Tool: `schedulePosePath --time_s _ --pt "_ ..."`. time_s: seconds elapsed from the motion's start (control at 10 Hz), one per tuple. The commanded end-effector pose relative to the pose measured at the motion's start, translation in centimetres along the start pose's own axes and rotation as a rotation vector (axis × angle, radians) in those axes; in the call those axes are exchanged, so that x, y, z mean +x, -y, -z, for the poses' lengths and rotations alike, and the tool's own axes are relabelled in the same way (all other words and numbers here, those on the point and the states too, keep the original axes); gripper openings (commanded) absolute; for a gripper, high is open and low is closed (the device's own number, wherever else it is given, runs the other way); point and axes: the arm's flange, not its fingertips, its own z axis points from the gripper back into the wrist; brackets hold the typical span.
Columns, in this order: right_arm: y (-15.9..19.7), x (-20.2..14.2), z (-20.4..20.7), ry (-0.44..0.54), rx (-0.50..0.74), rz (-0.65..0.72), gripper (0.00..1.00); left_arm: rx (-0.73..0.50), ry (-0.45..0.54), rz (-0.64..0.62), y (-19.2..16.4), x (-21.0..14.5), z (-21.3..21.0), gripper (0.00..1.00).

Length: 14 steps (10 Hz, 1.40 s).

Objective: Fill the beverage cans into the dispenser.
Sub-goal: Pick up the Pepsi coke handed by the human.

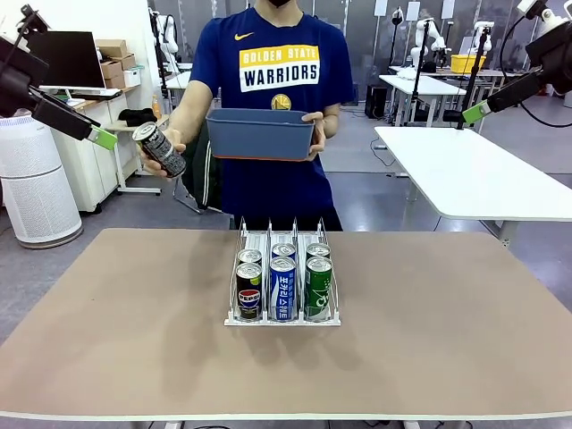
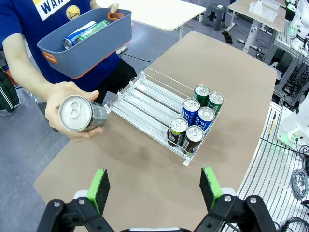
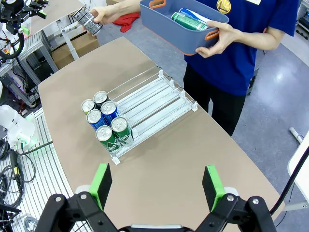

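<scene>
At the middle of the counter (image 1: pixel 107 322), seen from the front, the rack (image 1: pixel 268 234) holds six cans (image 1: pixel 282 277) upright, two per lane, at its near end. Behind it a person holds a dark can (image 1: pixel 160 148) out in one hand (image 1: pixel 176 136) and carries a blue-grey bin (image 1: pixel 260 134) in the other. From the left wrist, the left pincer (image 2: pixel 154 187) stands open and empty, the offered can beyond it. From the right wrist, the right pincer (image 3: pixel 157 186) is likewise open and empty, looking down on the counter; two spare cans (image 3: pixel 188 18) lie in the bin.
</scene>
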Motion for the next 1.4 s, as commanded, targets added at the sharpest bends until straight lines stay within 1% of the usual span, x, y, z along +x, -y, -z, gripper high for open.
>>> schedulePosePath --time_s 0.0,1.3 --pt "0.28 -0.07 0.25 0.015 0.026 -0.016 1.0 -0.002 0.004 -0.006 0.06 -0.15 -0.1 1.0" --pt "0.28 -0.07 0.25 0.015 0.026 -0.016 1.0 -0.002 0.004 -0.006 0.06 -0.15 -0.1 1.0"
